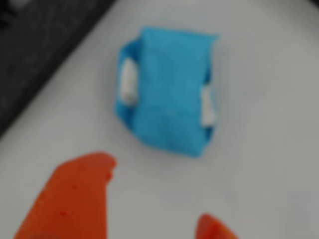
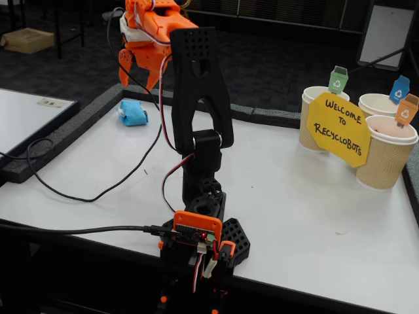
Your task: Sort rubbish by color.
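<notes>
One light blue paper wad [image 1: 167,92] lies on the white worktop [image 2: 308,203], near its far left corner in the fixed view. Orange hand [image 2: 139,70]: raised above the wad, fingers [image 1: 70,199] apart, holding nothing. Three paper cups [image 2: 386,154] and yellow sign [image 2: 339,127]: far right, close together.

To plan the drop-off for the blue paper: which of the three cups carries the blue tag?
The rear right cup in the fixed view: its tag is blue. The left cup has a green tag, the front right cup an orange tag.
</notes>
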`<state>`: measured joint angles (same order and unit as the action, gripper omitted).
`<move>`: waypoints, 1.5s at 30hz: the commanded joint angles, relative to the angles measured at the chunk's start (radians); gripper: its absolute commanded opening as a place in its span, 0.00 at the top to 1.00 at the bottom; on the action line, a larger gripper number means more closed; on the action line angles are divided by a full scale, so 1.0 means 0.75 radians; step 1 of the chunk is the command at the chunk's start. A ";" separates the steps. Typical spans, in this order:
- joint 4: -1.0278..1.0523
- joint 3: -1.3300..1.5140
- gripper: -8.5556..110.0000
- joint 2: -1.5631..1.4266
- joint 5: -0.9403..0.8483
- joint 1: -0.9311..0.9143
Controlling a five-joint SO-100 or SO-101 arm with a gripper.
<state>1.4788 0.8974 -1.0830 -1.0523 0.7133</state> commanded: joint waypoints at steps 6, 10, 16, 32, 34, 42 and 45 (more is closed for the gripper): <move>-0.115 -0.233 0.74 0.061 -0.215 0.014; -0.174 -0.231 0.68 0.084 -0.254 0.014; -0.225 -0.235 0.67 0.129 -0.278 0.002; -0.270 -0.501 0.67 0.352 -0.335 -0.094; -0.280 -0.532 0.67 0.374 -0.354 -0.110; -0.292 -0.565 0.68 0.444 -0.360 -0.115; -0.292 -0.565 0.68 0.460 -0.360 -0.098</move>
<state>1.2824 0.6136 -0.6826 -1.2977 0.6397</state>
